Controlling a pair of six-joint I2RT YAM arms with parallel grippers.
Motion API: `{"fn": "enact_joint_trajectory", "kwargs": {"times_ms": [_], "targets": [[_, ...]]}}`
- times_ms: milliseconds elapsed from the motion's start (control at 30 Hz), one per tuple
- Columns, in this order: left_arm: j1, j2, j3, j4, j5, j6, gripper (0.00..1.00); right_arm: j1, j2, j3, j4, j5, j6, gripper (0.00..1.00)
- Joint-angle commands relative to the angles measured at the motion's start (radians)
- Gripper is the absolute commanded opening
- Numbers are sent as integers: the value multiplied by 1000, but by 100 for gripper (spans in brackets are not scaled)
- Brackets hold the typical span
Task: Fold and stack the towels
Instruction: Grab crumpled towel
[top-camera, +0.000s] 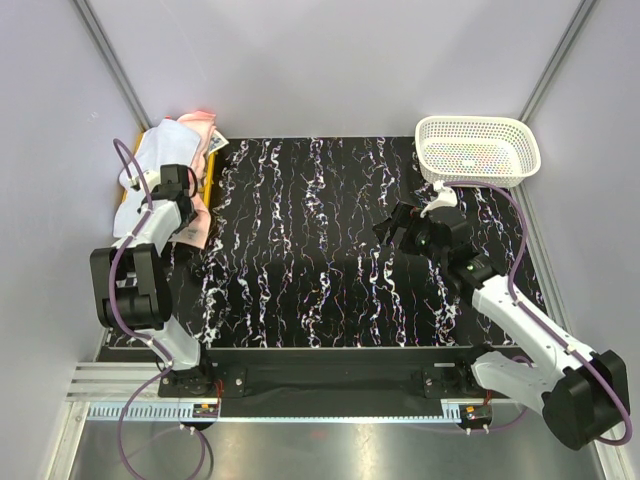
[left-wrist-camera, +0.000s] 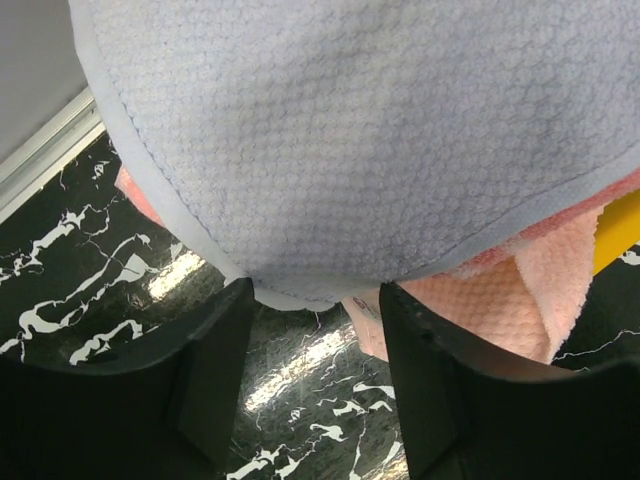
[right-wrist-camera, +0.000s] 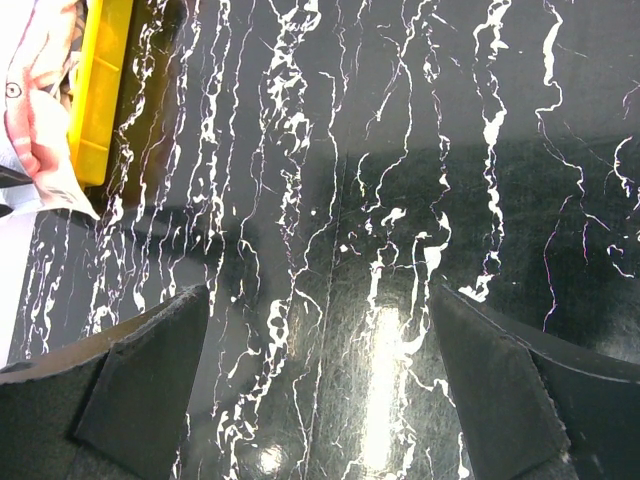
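The pale blue towel (left-wrist-camera: 380, 130) tops the heap directly ahead of the left gripper (left-wrist-camera: 315, 300), its stitched hem dipping down to the fingertips. A pink towel (left-wrist-camera: 500, 300) sags out beneath it past the finger on the view's right, and the yellow tray (left-wrist-camera: 622, 235) shows further that way. The jaws stand apart, with the hem at their mouth but not pinched. Closing here could catch only the thin hem, which may slip free. It could also take the pink layer too and drag two towels off the tray. The right gripper (right-wrist-camera: 320, 300) hangs spread wide over the black marbled table (right-wrist-camera: 400, 150), well apart from the heap. A printed towel (right-wrist-camera: 35, 90) lies by the tray, but no writing or brand is legible.
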Motion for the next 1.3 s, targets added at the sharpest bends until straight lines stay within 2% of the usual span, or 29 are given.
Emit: {"fn": "enact_joint_trajectory", "kwargs": {"times_ms": [0, 133, 300, 433, 467, 533, 567, 700, 1033, 1133, 1267], "targets": [[-1, -29, -2, 40, -44, 4, 64, -2, 7, 21, 19, -20, -7, 100], [-1, 1, 24, 43, -39, 23, 74, -3, 9, 23, 18, -19, -8, 100], [0, 38, 33, 42, -57, 29, 72, -2, 16, 26, 18, -17, -12, 100], [0, 49, 49, 28, -73, 29, 56, -2, 21, 29, 15, -17, -13, 100], [0, 47, 50, 26, -71, 29, 42, -2, 24, 29, 13, -19, -15, 100], [0, 37, 58, 20, -68, 26, 30, -2, 26, 31, 15, -19, -15, 100], [0, 31, 59, 17, -68, 26, 18, -2, 27, 32, 13, -17, -15, 100], [0, 11, 79, -30, -67, 21, 3, -3, 30, 32, 13, -20, -15, 100], [-1, -112, 134, -110, -51, 29, 0, -2, 39, 34, 15, -23, -10, 100], [-1, -163, 167, -110, 4, 47, 0, -3, 44, 37, 16, -26, -10, 100], [-38, -192, 274, -145, 38, 75, 0, -2, 46, 41, 18, -28, -8, 100]]}}
